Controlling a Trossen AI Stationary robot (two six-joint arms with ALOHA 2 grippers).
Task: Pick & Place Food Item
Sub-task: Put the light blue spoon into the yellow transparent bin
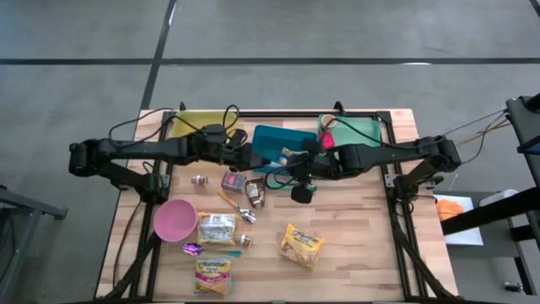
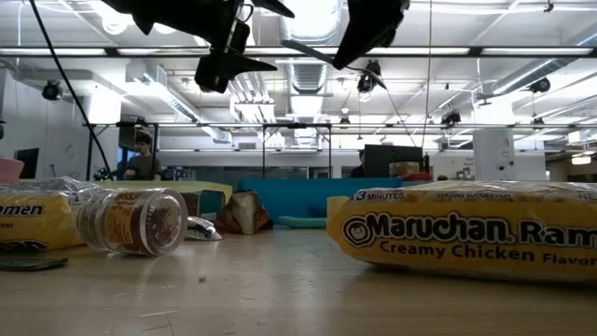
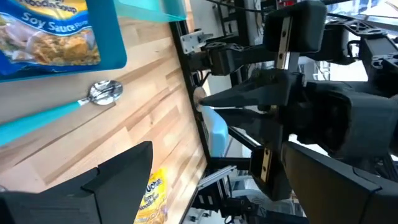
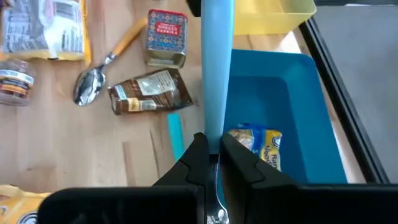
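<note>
Right gripper (image 4: pixel 211 155) raised over blue bin (image 4: pixel 298 112), fingers pinched on blue-handled spoon (image 4: pixel 217 68). Left gripper (image 1: pixel 251 159) beside it, fingers spread wide, empty.

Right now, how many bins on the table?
3, in a row along the far edge: yellow bin on the left arm's side, teal bin in the middle, green bin on the right arm's side. Both arms overhang that row, so more could be hidden.

Three bins (image 1: pixel 278 142), four ramen packets (image 1: pixel 301 246), at least three spoons (image 1: pixel 238 205), one pink bowl (image 1: pixel 174 219).
</note>
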